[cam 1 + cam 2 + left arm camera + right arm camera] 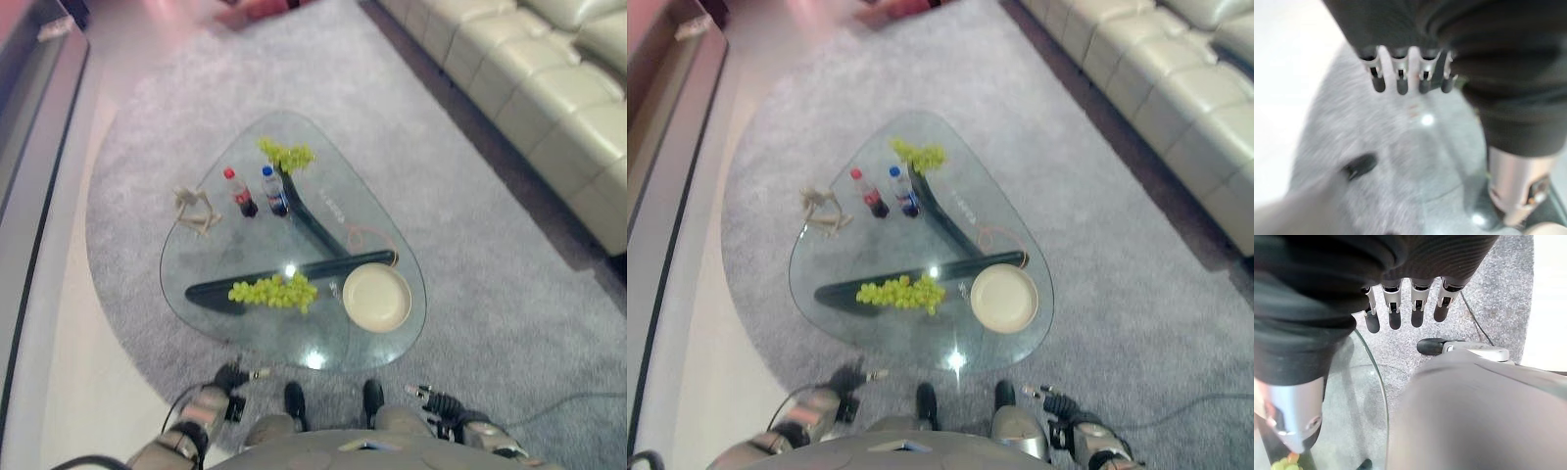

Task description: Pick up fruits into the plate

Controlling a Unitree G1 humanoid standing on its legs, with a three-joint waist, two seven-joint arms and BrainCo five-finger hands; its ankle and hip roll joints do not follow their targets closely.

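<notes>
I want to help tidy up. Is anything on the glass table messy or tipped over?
Nothing is spilled or tipped. Both bottles stand upright. The odd part: both bunches of green grapes lie straight on the glass table, and the plate holds nothing. Both hands hang low by the near edge, open.

A glass table (402,323) is standing on a rug (490,323), with a sofa (549,88) lying to its right, well apart. On the table's near side, 1 grape bunch (274,291) is lying just left of a plate (377,297). At the far edge another bunch (286,155) is sitting. Between the 2 bunches, 2 bottles (257,192) are standing upright side by side, and a small figure (196,210) is resting to their left. Both hands are hanging below the table's near edge, left hand (232,378) at the left and right hand (438,401) at the right, touching nothing.
</notes>
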